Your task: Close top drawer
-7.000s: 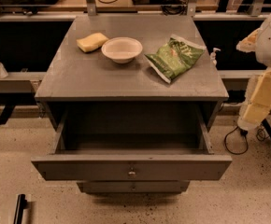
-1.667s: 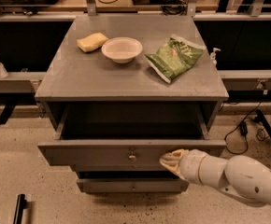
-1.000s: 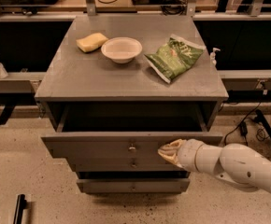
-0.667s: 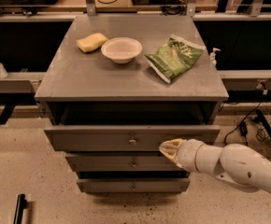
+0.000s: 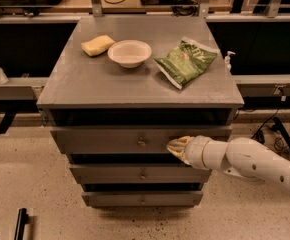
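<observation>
Grey metal forms the cabinet (image 5: pixel 135 104) that stands in the middle of the camera view, and its flat top is a worktop (image 5: pixel 80 84). Directly under the worktop sits the top drawer (image 5: pixel 100 140), the widest and tallest of the three grey drawers, with a flat front panel and a small round metal knob (image 5: pixel 142 143) in the centre. This drawer is pushed in nearly all the way. Its front panel stands just below the front edge of the worktop, and a dark band shows between the two. Whether it is shut completely cannot be told from this view.

The cream-coloured claw (image 5: pixel 177 148) is at the end of a thick white arm (image 5: pixel 255 161) that comes in from the lower right. The tip of the claw touches the front panel of the top drawer, just to the right of the knob. The claw is closed, and no object is seen in its hold.

Below the top drawer there are two narrower grey drawer fronts, the middle one (image 5: pixel 110 174) and the lowest one (image 5: pixel 115 199), each with its own small knob.

On the worktop lie three things in a row near the back: a yellow rectangular sponge (image 5: pixel 97 45) on the left, a white round bowl (image 5: pixel 130 52) just beside it, and a green crinkled snack bag (image 5: pixel 186 61) on the right, apart from the bowl. The floor (image 5: pixel 25 184) is pale and speckled.
</observation>
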Robot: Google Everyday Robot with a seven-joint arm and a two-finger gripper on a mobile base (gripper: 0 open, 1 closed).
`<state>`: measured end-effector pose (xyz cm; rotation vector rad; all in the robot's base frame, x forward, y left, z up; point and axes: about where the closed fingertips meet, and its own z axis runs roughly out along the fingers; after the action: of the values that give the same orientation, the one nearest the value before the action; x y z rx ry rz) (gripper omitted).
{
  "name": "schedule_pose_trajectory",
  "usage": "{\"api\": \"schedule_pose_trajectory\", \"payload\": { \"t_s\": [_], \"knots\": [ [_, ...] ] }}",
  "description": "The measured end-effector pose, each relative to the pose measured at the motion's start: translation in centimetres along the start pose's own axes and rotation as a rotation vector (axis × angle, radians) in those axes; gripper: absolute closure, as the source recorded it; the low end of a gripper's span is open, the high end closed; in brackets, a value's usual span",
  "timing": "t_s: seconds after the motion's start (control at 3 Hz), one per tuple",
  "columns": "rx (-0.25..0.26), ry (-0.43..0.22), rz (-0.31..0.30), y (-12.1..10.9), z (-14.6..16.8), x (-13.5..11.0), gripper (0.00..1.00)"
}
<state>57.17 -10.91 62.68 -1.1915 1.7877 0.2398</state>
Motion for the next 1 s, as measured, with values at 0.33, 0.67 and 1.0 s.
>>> {"api": "schedule_pose_trajectory", "payload": {
  "t_s": [0.33,0.67,1.0],
  "knots": [
    [-0.022,-0.019,-0.035,-0.8,2.3,-1.6,1.0],
    [-0.022,-0.019,-0.035,-0.8,2.3,-1.6,1.0],
    [-0.081,-0.027,-0.061,3.7,0.6,-1.5,1.0]
  ]
}}
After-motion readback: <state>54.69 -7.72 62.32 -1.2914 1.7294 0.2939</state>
